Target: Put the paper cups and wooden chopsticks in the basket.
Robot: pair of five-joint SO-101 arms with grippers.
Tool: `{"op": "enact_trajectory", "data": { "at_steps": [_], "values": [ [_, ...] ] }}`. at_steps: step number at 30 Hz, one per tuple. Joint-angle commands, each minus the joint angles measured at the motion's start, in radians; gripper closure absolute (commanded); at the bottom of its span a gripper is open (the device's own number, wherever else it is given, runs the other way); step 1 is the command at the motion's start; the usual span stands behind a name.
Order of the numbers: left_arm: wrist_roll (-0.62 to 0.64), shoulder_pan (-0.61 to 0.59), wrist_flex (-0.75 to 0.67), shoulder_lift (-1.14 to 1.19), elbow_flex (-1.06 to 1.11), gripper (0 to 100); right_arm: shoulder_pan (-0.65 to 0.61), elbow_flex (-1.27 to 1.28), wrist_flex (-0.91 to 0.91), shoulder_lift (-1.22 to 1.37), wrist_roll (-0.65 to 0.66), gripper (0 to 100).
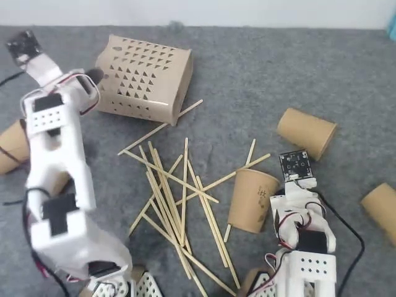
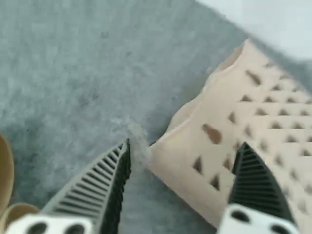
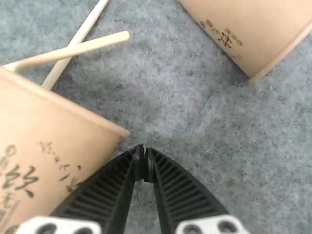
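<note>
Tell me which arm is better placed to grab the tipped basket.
Left. The left gripper is open at the basket corner; the right gripper is shut beside a cup, across the chopsticks from it.

The light is soft and even all over the grey felt table cover (image 1: 260,80), and nothing shines or glares. The tan plastic basket with triangle holes (image 1: 145,77) and the brown paper cups (image 1: 306,131) drop only faint, fuzzy shadows just beside them. In the left wrist view the pale wall (image 2: 273,19) is the brightest spot.
</note>
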Motion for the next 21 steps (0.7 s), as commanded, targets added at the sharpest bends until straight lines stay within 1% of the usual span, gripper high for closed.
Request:
{"op": "enact_trajectory", "data": {
  "at_steps": [1,5,7,14,21],
  "values": [
    [-0.009,-0.052,0.115,0.169,-0.262,79,0.012,-0.008,-0.019,-0.013,0.011,99.1],
    [-0.009,-0.087,0.241,0.304,-0.479,95,0.012,-0.008,-0.019,-0.013,0.011,99.0],
    [-0.009,-0.087,0.298,0.364,-0.559,99,0.012,-0.008,-0.019,-0.013,0.011,99.0],
    [-0.009,-0.040,0.462,0.517,-0.717,98,0.012,-0.008,-0.019,-0.013,0.011,99.0],
    [-0.009,0.034,0.664,0.531,-0.816,98,0.012,-0.008,-0.019,-0.013,0.011,99.0]
  ]
}}
